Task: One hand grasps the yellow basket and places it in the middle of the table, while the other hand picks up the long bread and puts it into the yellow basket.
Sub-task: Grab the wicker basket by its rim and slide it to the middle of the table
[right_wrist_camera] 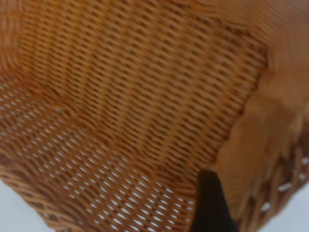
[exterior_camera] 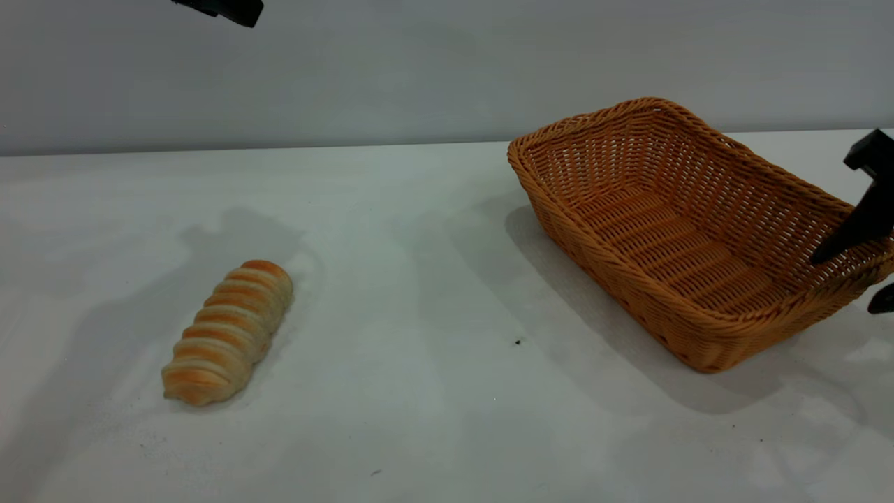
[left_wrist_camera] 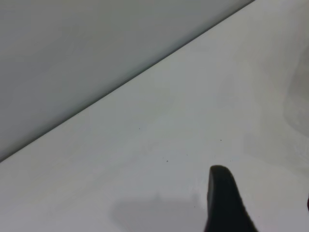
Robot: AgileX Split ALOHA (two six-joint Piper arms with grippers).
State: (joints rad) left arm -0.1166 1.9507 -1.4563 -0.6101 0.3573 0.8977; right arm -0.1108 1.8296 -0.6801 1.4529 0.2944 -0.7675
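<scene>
The yellow basket (exterior_camera: pixel 670 230) is a large orange-tan wicker tray that stands at the right of the table (exterior_camera: pixel 433 293). My right gripper (exterior_camera: pixel 848 279) is open and straddles the basket's right rim, with one finger inside and the other outside. In the right wrist view the inner finger (right_wrist_camera: pixel 208 205) lies close against the basket's wall (right_wrist_camera: pixel 145 96). The long bread (exterior_camera: pixel 227 332) lies at the front left of the table, untouched. My left gripper (exterior_camera: pixel 223 8) hangs high at the back left, open and empty. In the left wrist view, the left gripper (left_wrist_camera: pixel 263 203) sees only bare tabletop and the grey wall.
The white table's back edge (exterior_camera: pixel 279 148) meets a grey wall. A small dark speck (exterior_camera: pixel 518 341) lies on the tabletop between the bread and the basket.
</scene>
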